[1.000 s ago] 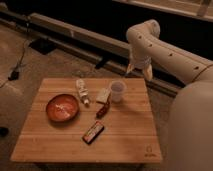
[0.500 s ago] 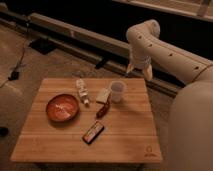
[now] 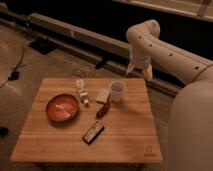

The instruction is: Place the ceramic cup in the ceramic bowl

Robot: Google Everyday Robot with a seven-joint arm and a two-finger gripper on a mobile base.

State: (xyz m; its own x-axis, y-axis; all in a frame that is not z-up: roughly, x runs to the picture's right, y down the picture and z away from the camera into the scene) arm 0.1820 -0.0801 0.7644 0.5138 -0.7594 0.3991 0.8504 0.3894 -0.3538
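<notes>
Grained wood table, glossy ceramic bowl, matt ceramic cup; gripper beyond table

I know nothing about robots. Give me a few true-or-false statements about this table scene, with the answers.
1. The gripper hangs above the table's far edge, behind the ceramic cup. True.
2. A small clear bottle lies between the ceramic bowl and the cup. True.
3. The cup sits inside the bowl. False: it stands on the table, to the right of the bowl.
4. The gripper holds the cup. False: the two are apart.
</notes>
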